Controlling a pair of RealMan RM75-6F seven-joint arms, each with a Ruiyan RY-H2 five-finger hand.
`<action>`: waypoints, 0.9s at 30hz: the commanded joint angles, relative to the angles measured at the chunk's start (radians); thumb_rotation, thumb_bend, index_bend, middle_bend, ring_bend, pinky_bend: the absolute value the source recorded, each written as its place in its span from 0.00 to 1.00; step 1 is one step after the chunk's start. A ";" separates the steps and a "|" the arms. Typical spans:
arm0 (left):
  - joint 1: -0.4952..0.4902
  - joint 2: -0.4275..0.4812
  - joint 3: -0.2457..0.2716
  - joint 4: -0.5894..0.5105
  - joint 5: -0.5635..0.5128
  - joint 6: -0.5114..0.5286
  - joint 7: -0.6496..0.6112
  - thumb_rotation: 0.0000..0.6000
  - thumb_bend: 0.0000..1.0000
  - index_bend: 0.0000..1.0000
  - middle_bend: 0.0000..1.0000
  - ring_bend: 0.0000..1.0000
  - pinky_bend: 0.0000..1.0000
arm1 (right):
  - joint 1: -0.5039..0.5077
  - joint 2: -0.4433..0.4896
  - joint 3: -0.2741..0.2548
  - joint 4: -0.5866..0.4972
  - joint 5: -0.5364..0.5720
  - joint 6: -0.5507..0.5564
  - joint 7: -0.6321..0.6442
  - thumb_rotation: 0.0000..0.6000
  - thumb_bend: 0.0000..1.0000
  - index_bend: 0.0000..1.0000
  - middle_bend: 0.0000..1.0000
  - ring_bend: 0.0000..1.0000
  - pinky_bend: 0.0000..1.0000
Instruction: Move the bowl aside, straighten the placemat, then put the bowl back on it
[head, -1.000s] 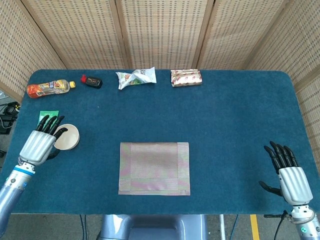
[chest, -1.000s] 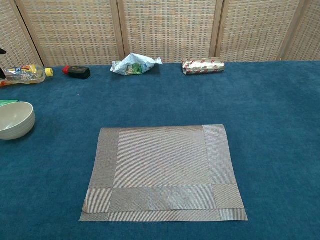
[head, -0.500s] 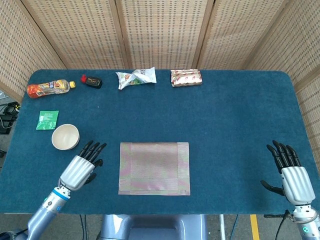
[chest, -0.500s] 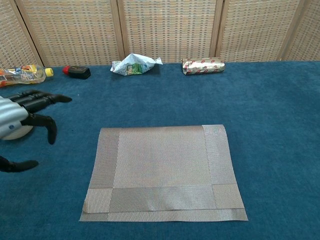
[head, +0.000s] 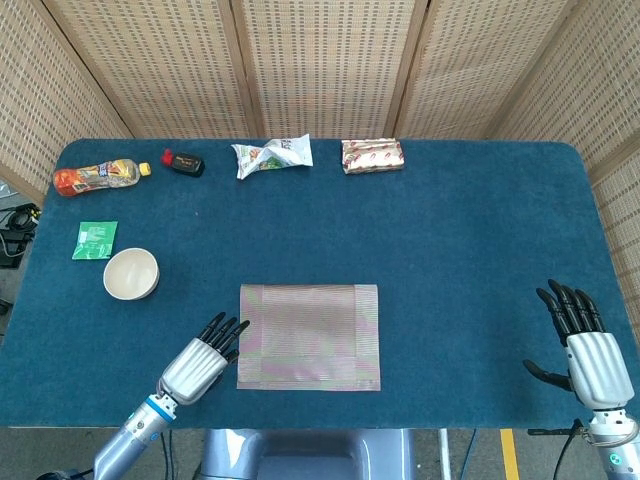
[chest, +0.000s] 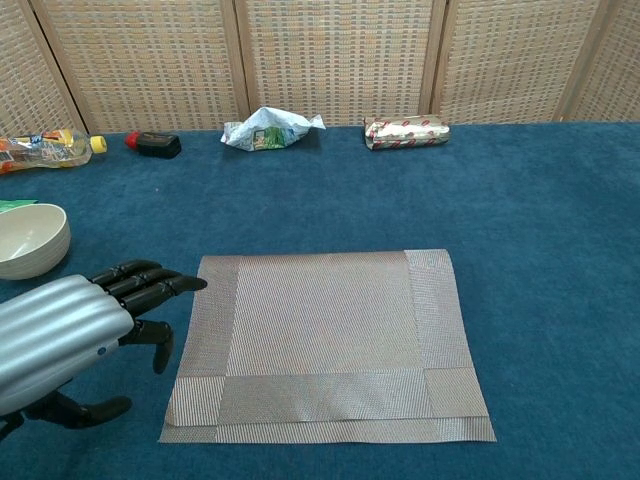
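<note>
Woven placemat (head: 309, 336) lies mid-worktop (head: 460, 230), the empty left robot hand (head: 203, 361) spread beside its left edge, bowl (head: 131, 273) far-left, right robot hand (head: 586, 348) likewise spread.

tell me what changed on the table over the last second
The left hand moved away from the bowl, toward the near edge and rightward, and now sits open just beside the left edge of the placemat. The bowl, the placemat, the right hand and the items along the far edge stayed as they were.
</note>
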 joint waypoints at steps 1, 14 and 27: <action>-0.001 -0.011 0.005 0.003 -0.001 -0.010 0.004 1.00 0.31 0.46 0.00 0.00 0.00 | -0.001 0.001 0.001 0.000 0.000 0.001 0.003 1.00 0.07 0.04 0.00 0.00 0.00; -0.005 -0.064 0.003 0.033 -0.016 -0.032 0.015 1.00 0.31 0.50 0.00 0.00 0.00 | -0.002 0.003 0.002 0.001 -0.002 0.006 0.011 1.00 0.07 0.03 0.00 0.00 0.00; -0.014 -0.114 -0.016 0.062 -0.042 -0.045 0.012 1.00 0.31 0.51 0.00 0.00 0.00 | -0.002 0.005 0.000 -0.001 -0.004 0.006 0.014 1.00 0.07 0.03 0.00 0.00 0.00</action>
